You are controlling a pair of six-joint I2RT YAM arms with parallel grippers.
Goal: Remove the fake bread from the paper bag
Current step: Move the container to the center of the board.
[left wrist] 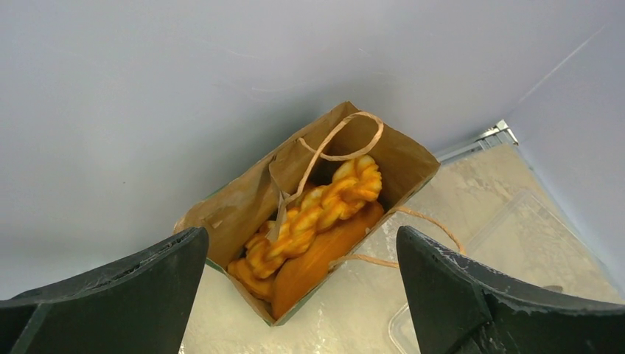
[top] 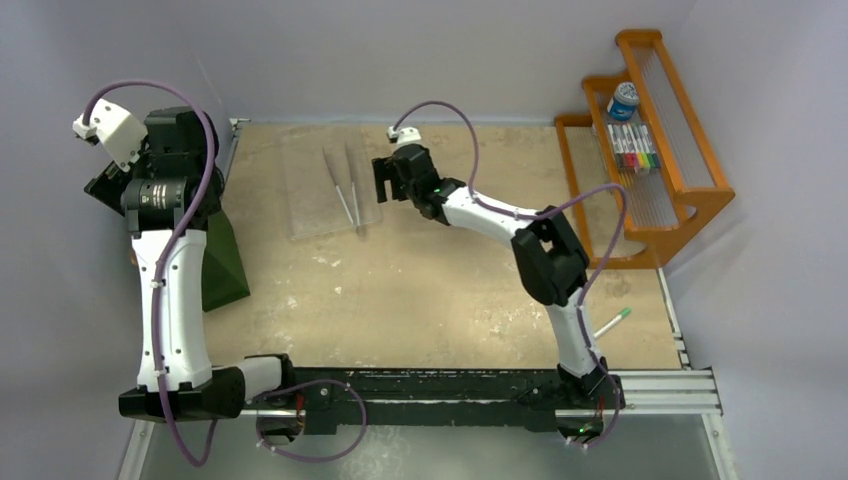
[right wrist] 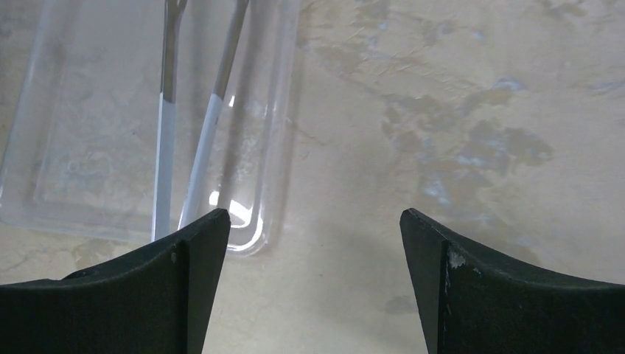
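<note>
The paper bag (left wrist: 243, 203) stands at the table's left edge with its brown mouth facing my left wrist camera; from above only its dark green side (top: 222, 265) shows beside the left arm. Fake bread fills the mouth: a braided stick (left wrist: 324, 206) rests on an oblong loaf (left wrist: 324, 254). My left gripper (left wrist: 302, 232) hovers above the bag, open and holding nothing. My right gripper (top: 381, 182) is open and empty over bare table (right wrist: 315, 214), just right of the clear tray (right wrist: 88, 184).
Long metal tongs (top: 345, 190) lie in the clear tray (top: 300, 200) at the back centre. An orange wooden rack (top: 690, 190) at the back right holds markers (top: 632, 148) and a blue-lidded jar (top: 623, 100). A green-tipped pen (top: 612, 322) lies near the right arm.
</note>
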